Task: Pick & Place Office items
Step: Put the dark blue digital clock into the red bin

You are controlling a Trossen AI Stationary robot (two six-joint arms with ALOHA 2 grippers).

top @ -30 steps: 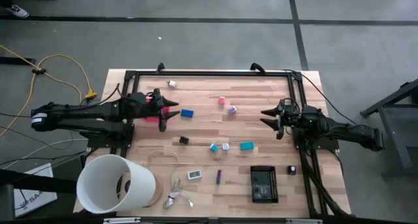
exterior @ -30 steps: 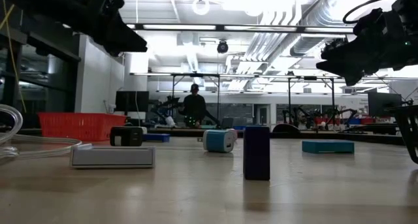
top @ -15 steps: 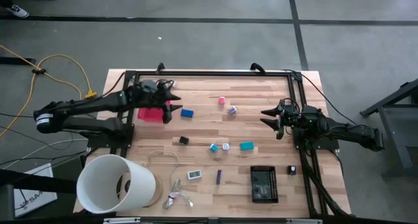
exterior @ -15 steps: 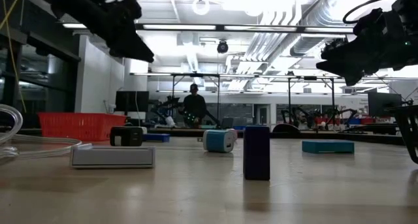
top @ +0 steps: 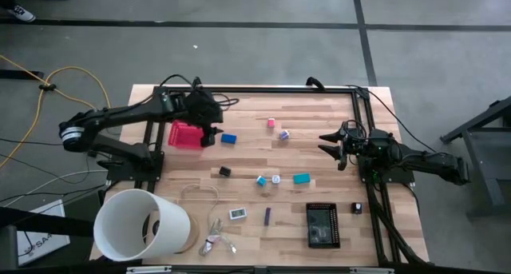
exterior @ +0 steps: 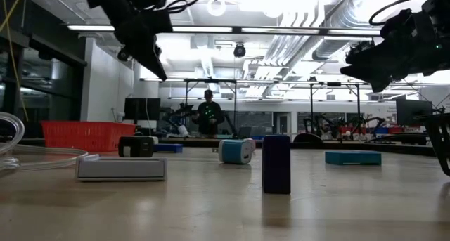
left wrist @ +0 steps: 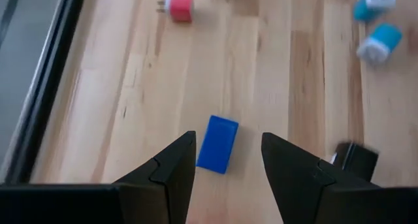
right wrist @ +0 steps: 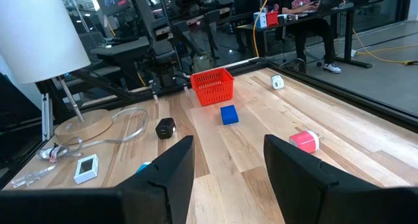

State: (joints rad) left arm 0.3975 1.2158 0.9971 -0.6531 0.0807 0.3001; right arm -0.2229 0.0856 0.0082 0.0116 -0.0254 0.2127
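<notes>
Wooden planks made up the table (top: 319,146), framed by black rails, with a concrete floor around it.

Nearest the camera, at the frame's lower edge, lay a white lamp (top: 142,224) at lower left, a wire loop (top: 200,196) beside it, then a white block (top: 238,214), a purple block (top: 267,216) and a black tray (top: 322,225). Mid-frame sat a black cube (top: 225,171), a teal piece (top: 261,180), a white piece (top: 275,179) and a teal block (top: 301,178). Farther up were a blue block (top: 229,138), a pink piece (top: 271,123), a purple piece (top: 283,134) and a white clip (top: 211,103).

What could go wrong: the left gripper (left wrist: 228,162) hung above the blue block (left wrist: 217,144), with a red basket (top: 184,135) just beside it on the left. The block lay slightly skewed between the jaws, so a straight descent might land a fingertip on a corner and push it aside instead of closing on it. A drift left could knock the basket. The black cube showed near the right jaw in the wrist view and might be clipped if the approach wandered.

Pose: the left arm reached in from the upper left, elbow bent, jaws parted, empty, pointing down over the blue block. The right gripper (top: 334,146) waited at the table's right edge, raised, jaws parted and holding nothing.
</notes>
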